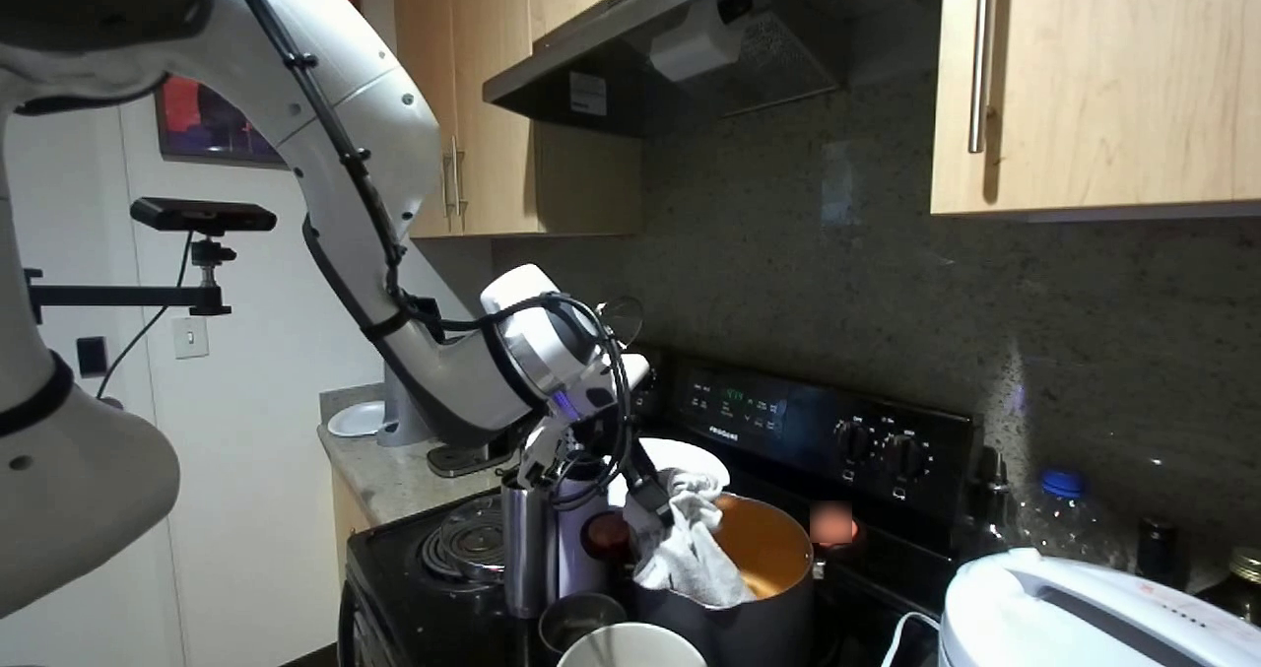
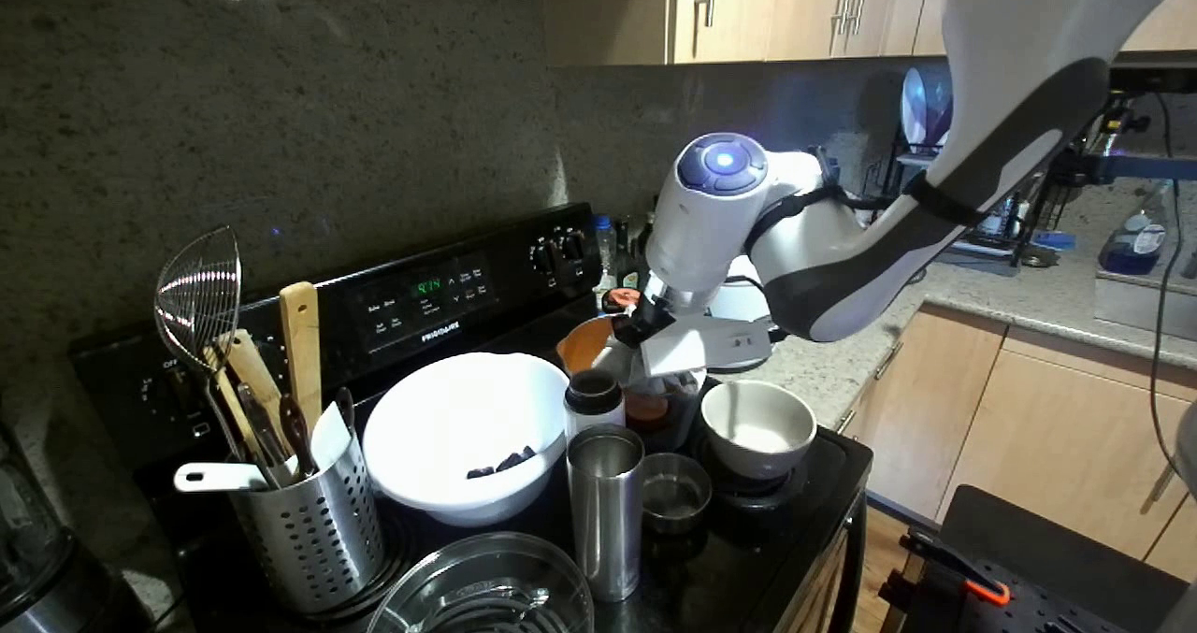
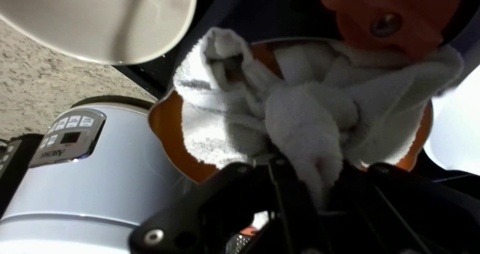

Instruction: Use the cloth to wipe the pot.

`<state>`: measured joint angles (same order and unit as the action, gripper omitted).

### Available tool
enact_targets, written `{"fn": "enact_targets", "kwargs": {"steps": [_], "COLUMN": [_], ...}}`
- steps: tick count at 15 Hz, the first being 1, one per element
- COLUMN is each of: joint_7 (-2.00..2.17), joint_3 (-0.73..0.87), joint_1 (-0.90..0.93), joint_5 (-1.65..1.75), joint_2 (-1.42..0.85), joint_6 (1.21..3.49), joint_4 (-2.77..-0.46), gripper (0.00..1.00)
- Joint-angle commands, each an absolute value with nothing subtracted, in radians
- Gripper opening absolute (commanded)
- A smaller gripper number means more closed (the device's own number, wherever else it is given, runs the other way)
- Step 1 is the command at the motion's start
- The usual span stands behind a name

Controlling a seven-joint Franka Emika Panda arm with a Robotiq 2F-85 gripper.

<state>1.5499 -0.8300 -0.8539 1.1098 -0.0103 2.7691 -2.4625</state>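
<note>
The pot is dark outside and orange inside, and stands on the stove. Its orange inner wall also shows in an exterior view and in the wrist view. The cloth is whitish grey and bunched up. It hangs from my gripper over the pot's opening and near rim. In the wrist view the cloth covers most of the opening, and its pinched end runs between the fingers of my gripper. The gripper is shut on the cloth. The pot's bottom is hidden.
A pale bowl, a small dark bowl, a steel tumbler and a large white bowl stand close by the pot. A white rice cooker is on the counter. The stove's control panel rises behind.
</note>
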Motion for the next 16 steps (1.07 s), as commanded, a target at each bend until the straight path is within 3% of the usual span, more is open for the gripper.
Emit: {"fn": "enact_targets", "kwargs": {"steps": [1,9,16], "joint_7": [1.488,1.533,1.513], "joint_3": [-0.824,-0.789,-0.789], "joint_1": [-0.855,-0.841,-0.853], "joint_5": [1.081,1.165,1.198], "joint_2": [-0.103,-0.157,-0.189], "joint_6": [2.681,2.619,2.716], "joint_4": [-2.409,-2.302,-2.271], "gripper": [0.07,0.07,0.07]}}
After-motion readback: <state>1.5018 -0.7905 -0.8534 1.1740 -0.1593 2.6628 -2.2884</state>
